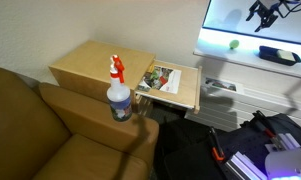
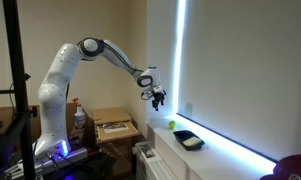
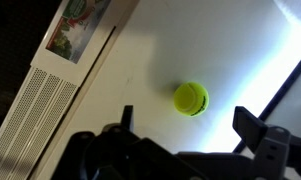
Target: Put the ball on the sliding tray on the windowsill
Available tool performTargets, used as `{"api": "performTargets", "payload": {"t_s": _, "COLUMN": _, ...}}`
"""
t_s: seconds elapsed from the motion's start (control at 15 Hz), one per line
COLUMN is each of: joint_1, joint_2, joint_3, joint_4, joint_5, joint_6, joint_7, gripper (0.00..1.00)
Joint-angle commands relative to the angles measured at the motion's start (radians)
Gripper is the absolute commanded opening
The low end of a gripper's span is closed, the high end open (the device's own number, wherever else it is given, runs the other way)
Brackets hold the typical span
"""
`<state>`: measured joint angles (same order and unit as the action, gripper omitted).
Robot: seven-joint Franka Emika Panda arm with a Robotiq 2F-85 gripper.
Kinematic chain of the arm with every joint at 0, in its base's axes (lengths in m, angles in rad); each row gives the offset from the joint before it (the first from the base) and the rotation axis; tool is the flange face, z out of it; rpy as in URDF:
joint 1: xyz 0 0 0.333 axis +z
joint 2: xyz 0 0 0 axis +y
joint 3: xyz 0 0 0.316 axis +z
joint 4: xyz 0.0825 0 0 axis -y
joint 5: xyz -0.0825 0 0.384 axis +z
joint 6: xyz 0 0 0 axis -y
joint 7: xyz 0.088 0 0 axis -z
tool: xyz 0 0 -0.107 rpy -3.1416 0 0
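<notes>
Wide and empty, the gripper [image 2: 156, 97] hovers above the ball [image 2: 171, 125] lying on the windowsill worktop [image 2: 228, 152] near a black tray [image 2: 188, 140]; the ball isn't in the tray yet.

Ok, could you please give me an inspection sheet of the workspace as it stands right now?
Surface: white windowsill, brightly lit.
Job's things: green ball lies on the sill, apart from the black tray.
Clutter: spray bottle on the sofa's armrest, magazine on the wooden side table.
Gripper: gripper open, empty, above the ball.
Cables: black cables at the robot's base.
Surroundings: brown sofa beside the table; bright window above the sill.
</notes>
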<state>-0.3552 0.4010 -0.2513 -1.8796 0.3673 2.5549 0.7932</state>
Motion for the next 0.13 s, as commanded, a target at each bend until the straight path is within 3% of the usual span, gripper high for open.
{"api": "performTargets", "payload": {"t_s": 0.0, "joint_1": 0.009, "joint_2": -0.044, "joint_3": -0.017, "joint_4": -0.022, "joint_5": 0.030, "joint_6": -0.031, "joint_7": -0.049, "gripper": 1.00}}
{"api": "performTargets", "payload": {"t_s": 0.07, "joint_1": 0.007, "joint_2": -0.081, "joint_3": -0.023, "joint_4": -0.039, "joint_5": 0.034, "joint_6": -0.045, "joint_7": -0.063, "gripper": 1.00}}
